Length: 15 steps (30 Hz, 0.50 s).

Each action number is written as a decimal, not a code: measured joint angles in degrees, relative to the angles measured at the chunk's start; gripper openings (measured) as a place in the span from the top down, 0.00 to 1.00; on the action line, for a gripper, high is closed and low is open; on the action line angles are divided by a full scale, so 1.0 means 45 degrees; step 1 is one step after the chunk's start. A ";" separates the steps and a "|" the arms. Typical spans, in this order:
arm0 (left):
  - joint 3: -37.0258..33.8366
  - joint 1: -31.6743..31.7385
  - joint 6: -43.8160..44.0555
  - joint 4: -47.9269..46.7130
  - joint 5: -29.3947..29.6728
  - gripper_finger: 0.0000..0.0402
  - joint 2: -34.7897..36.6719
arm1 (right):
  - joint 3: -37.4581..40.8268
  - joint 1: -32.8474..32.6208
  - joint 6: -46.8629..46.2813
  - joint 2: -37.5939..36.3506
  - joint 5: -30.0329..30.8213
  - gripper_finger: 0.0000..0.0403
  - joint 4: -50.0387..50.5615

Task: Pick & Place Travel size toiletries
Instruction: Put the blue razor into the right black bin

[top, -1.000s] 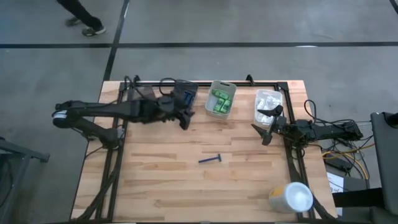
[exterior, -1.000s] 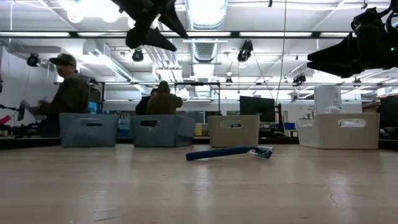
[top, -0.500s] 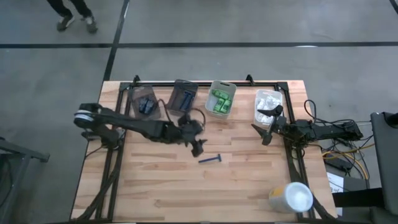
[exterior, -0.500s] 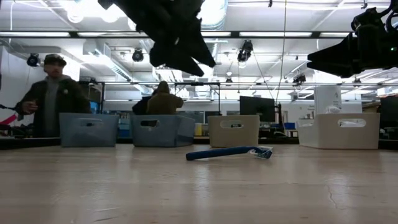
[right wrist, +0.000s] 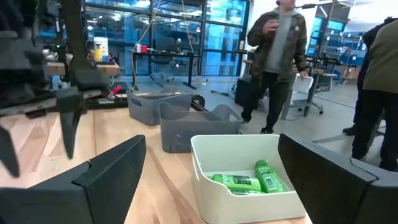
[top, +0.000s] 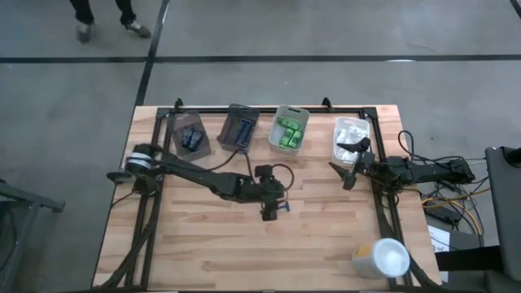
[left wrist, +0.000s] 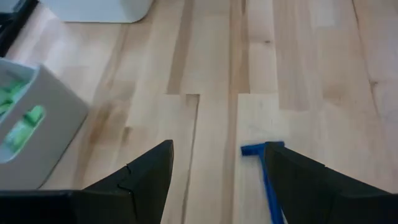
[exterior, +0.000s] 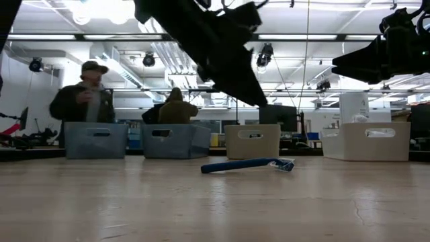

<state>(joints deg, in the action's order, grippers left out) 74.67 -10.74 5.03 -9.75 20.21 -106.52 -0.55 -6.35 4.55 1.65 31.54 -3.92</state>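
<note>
Left gripper [top: 271, 210], fingers spread and empty, hovers at frame centre over the last loose razor [exterior: 246, 165] on the table [top: 326, 244]. Bins along the upper edge hold sorted toiletries. Right gripper [top: 348, 167], spread wide, waits at right.

Razor [top: 282, 208] lies mid-table, left gripper [top: 270, 210] right over it. Four bins [top: 291, 131] line twelve o'clock. Right gripper [top: 348, 163] waits at three; cup [top: 380, 258] sits at five.
</note>
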 joint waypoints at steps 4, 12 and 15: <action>0.0679 -0.0021 0.0004 0.0026 -0.0879 0.37 -0.0761 | 0.0002 0.0000 0.0007 -0.0005 -0.0002 0.10 0.0000; 0.0822 0.0023 0.0418 -0.0636 -0.1475 0.37 -0.1388 | -0.0001 0.0004 0.0022 -0.0004 0.0002 0.10 -0.0004; 0.0768 0.0023 0.0477 -0.0849 -0.1759 0.37 -0.1581 | 0.0002 0.0000 0.0015 0.0000 0.0003 0.10 -0.0002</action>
<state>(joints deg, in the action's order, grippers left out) 78.13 -10.64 7.17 -13.57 12.30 -113.63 -0.54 -6.35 4.62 1.65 31.55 -3.93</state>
